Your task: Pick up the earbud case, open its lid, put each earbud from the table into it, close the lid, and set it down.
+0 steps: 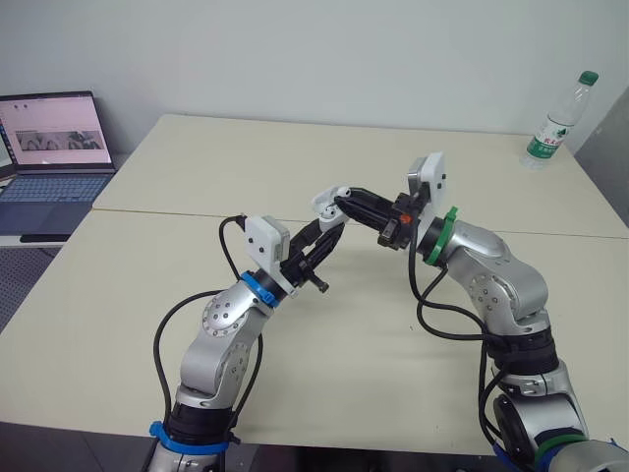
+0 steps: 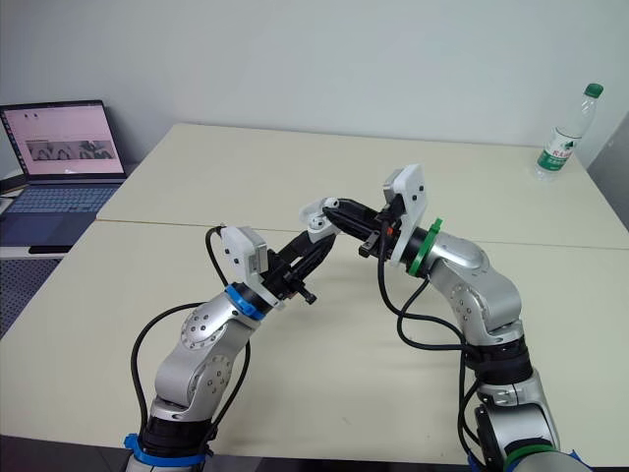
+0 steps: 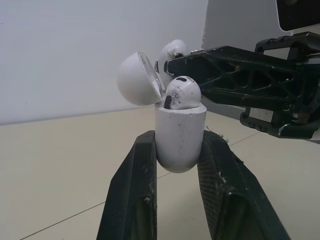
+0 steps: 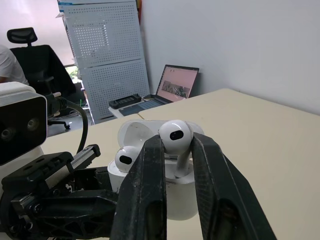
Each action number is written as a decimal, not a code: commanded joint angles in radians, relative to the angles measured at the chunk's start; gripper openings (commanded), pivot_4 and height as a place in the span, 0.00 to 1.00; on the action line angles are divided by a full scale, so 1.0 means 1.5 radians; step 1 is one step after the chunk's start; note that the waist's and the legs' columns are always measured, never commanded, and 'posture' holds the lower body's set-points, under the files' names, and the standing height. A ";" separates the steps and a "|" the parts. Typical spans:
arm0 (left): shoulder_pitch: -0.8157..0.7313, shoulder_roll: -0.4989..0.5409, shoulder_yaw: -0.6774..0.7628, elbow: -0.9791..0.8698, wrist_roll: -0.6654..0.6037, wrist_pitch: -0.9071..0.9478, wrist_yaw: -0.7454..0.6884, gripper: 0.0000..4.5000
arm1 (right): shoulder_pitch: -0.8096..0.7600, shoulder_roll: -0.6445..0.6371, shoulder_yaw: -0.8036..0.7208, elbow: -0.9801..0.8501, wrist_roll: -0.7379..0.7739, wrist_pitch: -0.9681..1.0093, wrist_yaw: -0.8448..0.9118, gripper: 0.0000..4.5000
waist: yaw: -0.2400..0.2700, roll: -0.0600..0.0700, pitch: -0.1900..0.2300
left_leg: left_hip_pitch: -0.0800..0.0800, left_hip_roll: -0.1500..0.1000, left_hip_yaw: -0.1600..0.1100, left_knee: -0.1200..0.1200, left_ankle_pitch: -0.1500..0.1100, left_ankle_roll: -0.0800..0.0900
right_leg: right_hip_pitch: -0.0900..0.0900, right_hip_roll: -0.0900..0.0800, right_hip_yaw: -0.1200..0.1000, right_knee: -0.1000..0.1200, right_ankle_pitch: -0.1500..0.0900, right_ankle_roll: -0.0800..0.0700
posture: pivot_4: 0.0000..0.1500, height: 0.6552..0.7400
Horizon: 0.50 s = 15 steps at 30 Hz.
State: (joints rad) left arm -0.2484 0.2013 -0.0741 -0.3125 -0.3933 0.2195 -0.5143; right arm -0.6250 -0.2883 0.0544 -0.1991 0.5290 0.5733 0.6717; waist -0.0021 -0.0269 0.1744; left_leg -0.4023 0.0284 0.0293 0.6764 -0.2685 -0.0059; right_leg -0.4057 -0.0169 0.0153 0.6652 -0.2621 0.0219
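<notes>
Closest to my left wrist camera, my left gripper (image 3: 178, 141) has its two black fingers clamped on the sides of the earbud case (image 3: 179, 125), holding it upright. Its lid (image 3: 136, 80) is swung back on the hinge, and one seated earbud (image 3: 182, 92) sits in the case with its head above the rim. My right wrist camera adds the other half: my right gripper (image 4: 177, 145) is pinched shut on the second earbud (image 4: 175, 134), whose stem points down at the open top beside the first. Whether the stem is in its socket I cannot tell. From my head, the case hangs above the table (image 1: 197, 167), between my arms. Off the left edge stands a laptop (image 1: 54, 162); a water bottle (image 1: 560, 123) stands at the far right.
</notes>
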 commanded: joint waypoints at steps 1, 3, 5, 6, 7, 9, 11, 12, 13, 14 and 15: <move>-0.015 -0.001 0.006 -0.038 -0.010 -0.009 -0.001 0.16 | 0.001 -0.005 -0.003 -0.004 -0.003 -0.011 0.005 0.08 | 0.000 0.000 0.000 | 0.000 0.000 0.000 0.000 0.000 0.000 | 0.000 0.000 0.000 0.000 0.000 0.000 | 1.00 1.00; -0.015 -0.001 0.006 -0.038 -0.010 -0.009 0.000 0.16 | 0.002 -0.006 -0.004 -0.002 -0.003 -0.012 0.007 0.08 | 0.000 0.000 0.000 | 0.000 0.000 0.000 0.000 0.000 0.000 | 0.000 0.000 0.000 0.000 0.000 0.000 | 1.00 1.00; -0.015 -0.001 0.006 -0.038 -0.010 -0.008 0.000 0.16 | 0.003 -0.008 -0.005 0.000 -0.003 -0.014 0.008 0.25 | 0.000 0.000 0.000 | 0.000 0.000 0.000 0.000 0.000 0.000 | 0.000 0.000 0.000 0.000 0.000 0.000 | 1.00 1.00; -0.015 -0.001 0.005 -0.038 -0.009 -0.008 0.000 0.16 | 0.003 -0.008 -0.005 0.000 -0.003 -0.015 0.008 0.30 | 0.000 0.000 0.000 | 0.000 0.000 0.000 0.000 0.000 0.000 | 0.000 0.000 0.000 0.000 0.000 0.000 | 1.00 1.00; -0.015 -0.001 0.005 -0.038 -0.009 -0.008 0.000 0.16 | 0.002 -0.008 -0.005 0.001 -0.003 -0.016 0.008 0.30 | 0.000 0.000 0.000 | 0.000 0.000 0.000 0.000 0.000 0.000 | 0.000 0.000 0.000 0.000 0.000 0.000 | 1.00 1.00; -0.015 0.000 0.005 -0.038 -0.008 -0.007 0.001 0.16 | 0.002 -0.008 -0.005 0.002 -0.003 -0.018 0.008 0.30 | 0.000 0.000 0.000 | 0.000 0.000 0.000 0.000 0.000 0.000 | 0.000 0.000 0.000 0.000 0.000 0.000 | 1.00 1.00; -0.015 0.000 0.005 -0.037 -0.008 -0.007 0.001 0.16 | 0.001 -0.008 -0.005 0.003 -0.003 -0.020 0.009 0.30 | 0.000 0.000 0.000 | 0.000 0.000 0.000 0.000 0.000 0.000 | 0.000 0.000 0.000 0.000 0.000 0.000 | 1.00 1.00; -0.015 0.001 0.005 -0.037 -0.007 -0.007 0.000 0.16 | 0.001 -0.008 -0.005 0.004 -0.003 -0.021 0.009 0.30 | 0.000 0.000 0.000 | 0.000 0.000 0.000 0.000 0.000 0.000 | 0.000 0.000 0.000 0.000 0.000 0.000 | 1.00 1.00; -0.015 0.001 0.006 -0.037 -0.007 -0.007 0.000 0.16 | 0.000 -0.008 -0.005 0.004 -0.003 -0.022 0.010 0.30 | 0.000 0.000 0.000 | 0.000 0.000 0.000 0.000 0.000 0.000 | 0.000 0.000 0.000 0.000 0.000 0.000 | 1.00 1.00; -0.015 0.001 0.006 -0.037 -0.007 -0.006 0.000 0.16 | 0.000 -0.008 -0.006 0.004 -0.002 -0.023 0.010 0.30 | 0.000 0.000 0.000 | 0.000 0.000 0.000 0.000 0.000 0.000 | 0.000 0.000 0.000 0.000 0.000 0.000 | 1.00 1.00; -0.015 0.001 0.006 -0.036 -0.007 -0.006 0.000 0.16 | 0.000 -0.008 -0.007 0.005 -0.001 -0.023 0.011 0.30 | 0.000 0.000 0.000 | 0.000 0.000 0.000 0.000 0.000 0.000 | 0.000 0.000 0.000 0.000 0.000 0.000 | 1.00 1.00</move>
State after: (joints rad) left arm -0.2500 0.2032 -0.0713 -0.3129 -0.3938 0.2228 -0.5123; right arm -0.6170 -0.2965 0.0565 -0.1810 0.5281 0.5542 0.6856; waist -0.0022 -0.0268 0.1744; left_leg -0.4023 0.0284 0.0294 0.6763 -0.2685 -0.0059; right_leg -0.4058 -0.0169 0.0153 0.6652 -0.2621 0.0219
